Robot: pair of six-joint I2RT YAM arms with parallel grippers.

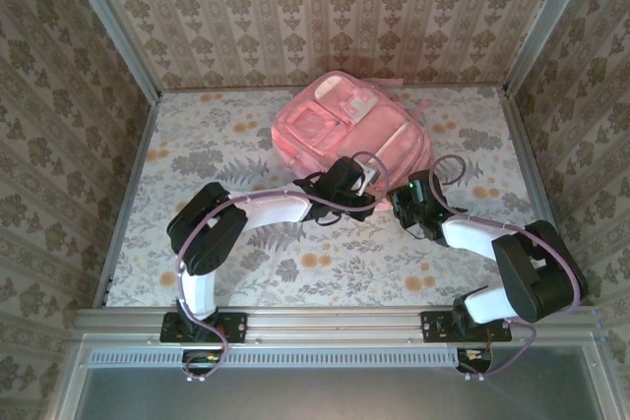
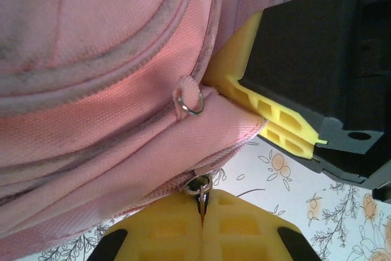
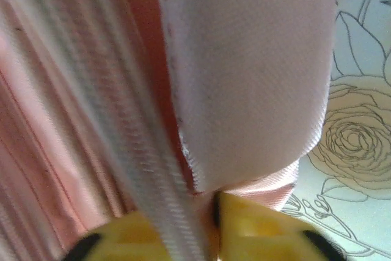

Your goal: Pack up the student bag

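The student bag [image 1: 346, 125] is a large pink backpack lying flat at the back middle of the table, front pockets up. My left gripper [image 1: 365, 184] is at its near edge. In the left wrist view the yellow fingers [image 2: 165, 230] are shut on a thin metal zipper pull [image 2: 201, 203] that hangs from a ring on the bag's seam. A second small ring [image 2: 192, 102] sits higher on the seam. My right gripper [image 1: 406, 202] is at the bag's near right corner, shut [image 3: 211, 215] on a fold of pink fabric beside a pale zipper tape [image 3: 140, 151].
The floral tabletop [image 1: 325, 263] lies bare between the bag and the arm bases. Wallpapered walls and metal rails [image 1: 123, 194] close in the sides. The right gripper's black body and yellow fingers [image 2: 275, 120] press against the bag close to my left fingers.
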